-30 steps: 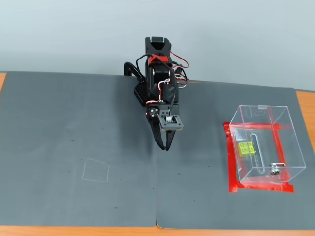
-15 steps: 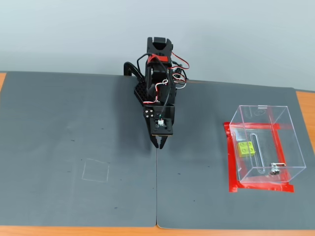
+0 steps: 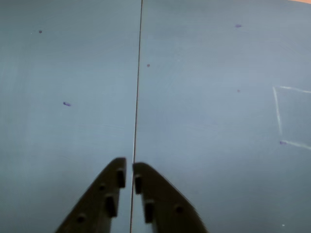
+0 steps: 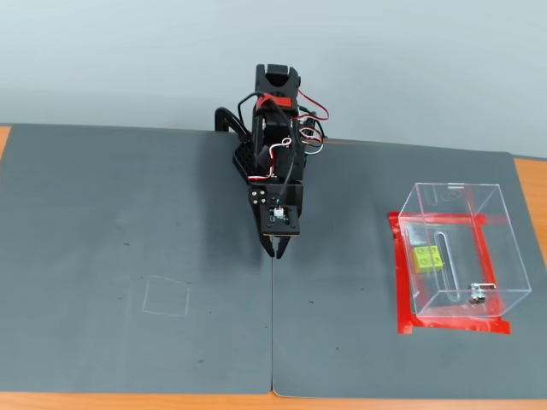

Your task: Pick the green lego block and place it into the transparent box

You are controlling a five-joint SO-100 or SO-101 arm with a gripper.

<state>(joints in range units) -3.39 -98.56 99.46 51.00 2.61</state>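
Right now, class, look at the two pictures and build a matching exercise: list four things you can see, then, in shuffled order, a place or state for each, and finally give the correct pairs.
Things
1. green lego block
2. transparent box
3. gripper
4. white square outline

Places or states
A. drawn on the left grey mat, nothing on it
B. shut and empty, above the seam between the two mats
C. lying inside the clear walls
D. standing on the right mat, ringed by red tape

Pairs: 1-C, 2-D, 3-B, 4-A
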